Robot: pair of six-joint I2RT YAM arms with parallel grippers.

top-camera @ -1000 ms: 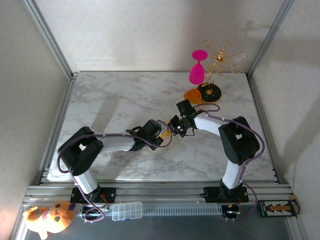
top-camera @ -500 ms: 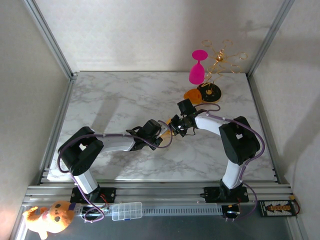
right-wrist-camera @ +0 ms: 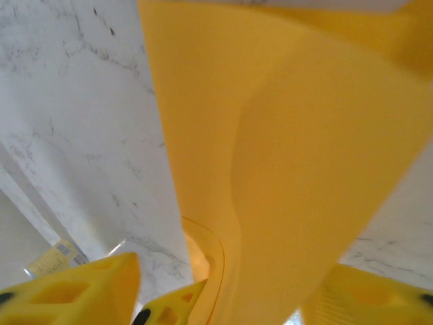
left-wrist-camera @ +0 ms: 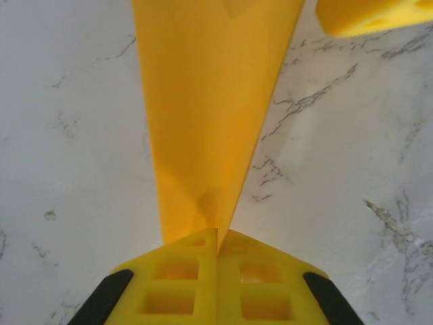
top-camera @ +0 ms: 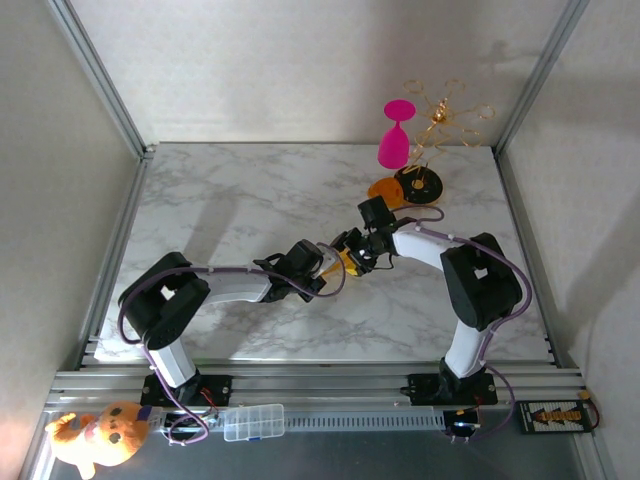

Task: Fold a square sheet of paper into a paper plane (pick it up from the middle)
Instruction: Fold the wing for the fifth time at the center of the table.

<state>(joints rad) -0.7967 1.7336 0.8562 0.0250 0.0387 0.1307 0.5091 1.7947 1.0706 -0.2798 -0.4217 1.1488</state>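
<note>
Marble desk [top-camera: 230, 200]. Above its middle, the left hand [left-wrist-camera: 216, 247] is pinched tight on the paper [left-wrist-camera: 210, 101] at its narrow end. The right hand [right-wrist-camera: 223, 294] stands wide apart, with paper between its fingers.

Both arms match: the left arm [top-camera: 235, 287], white shells between bulky black joints, and the right arm [top-camera: 425, 245] likewise, each trailed by a thin purple cable [top-camera: 230, 270]. Their jaws carry bright yellow plastic fingers [left-wrist-camera: 176, 298] moulded with square recesses, black-cornered behind.
</note>
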